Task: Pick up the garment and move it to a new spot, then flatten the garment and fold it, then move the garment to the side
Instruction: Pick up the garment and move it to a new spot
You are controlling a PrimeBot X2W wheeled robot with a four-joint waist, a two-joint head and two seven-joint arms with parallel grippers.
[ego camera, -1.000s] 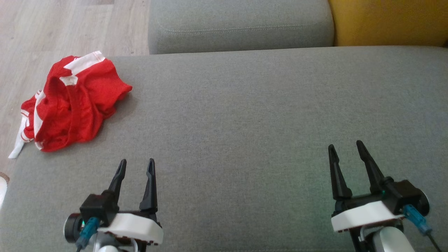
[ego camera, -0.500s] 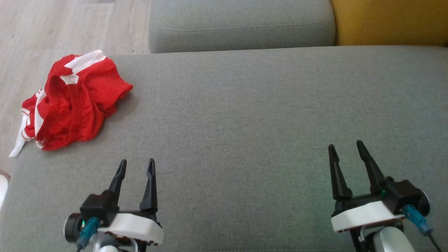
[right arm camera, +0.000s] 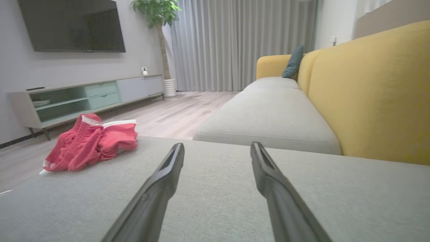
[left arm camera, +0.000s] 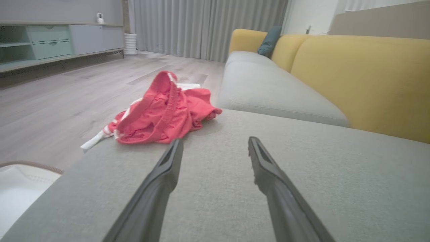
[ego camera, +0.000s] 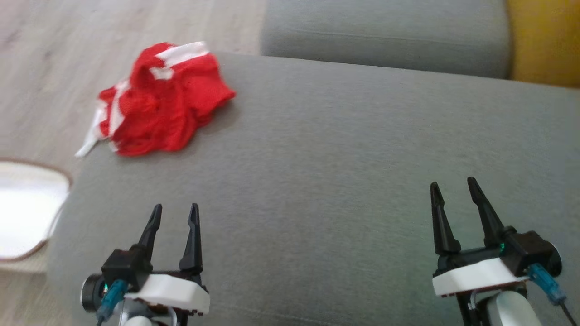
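1. Left gripper (ego camera: 176, 206) at 7 o'clock of the head view, two dark fingers spread apart, nothing between them, over bare grey sofa seat (ego camera: 317, 158).
2. Right gripper (ego camera: 453, 181) at 5 o'clock, fingers likewise spread and empty, well apart from the left one.
3. Cut off by the bottom edge: both wrists, with just the white housings and blue cable plugs in frame.
4. Cut off by the left edge at 9 o'clock: white object with a thin brown rim (ego camera: 22, 208), just beside the seat's near corner; too little of it in frame to tell what kind of thing.
5. Slight blur across the head view; weave of the cloth hard to make out there.
6. Garment (ego camera: 165, 99) at 11 o'clock of the head view, on the far left corner of the seat, well apart from both grippers, nearer the left one.
7. Bright red cloth with white bands, crumpled into a loose heap, neither flat nor folded; thick gathered band arching over the top in the left wrist view; exact kind of garment hard to tell from the heap.
8. White strip trailing from the heap at 8 o'clock, past the seat's edge and over the pale wooden floor (ego camera: 54, 54); underside of the heap hidden.
9. Second grey cushion (ego camera: 385, 40) at 12 to 1 o'clock beyond the seat; yellow backrest (ego camera: 543, 40) at 2 o'clock, cut off by the top and right edges.
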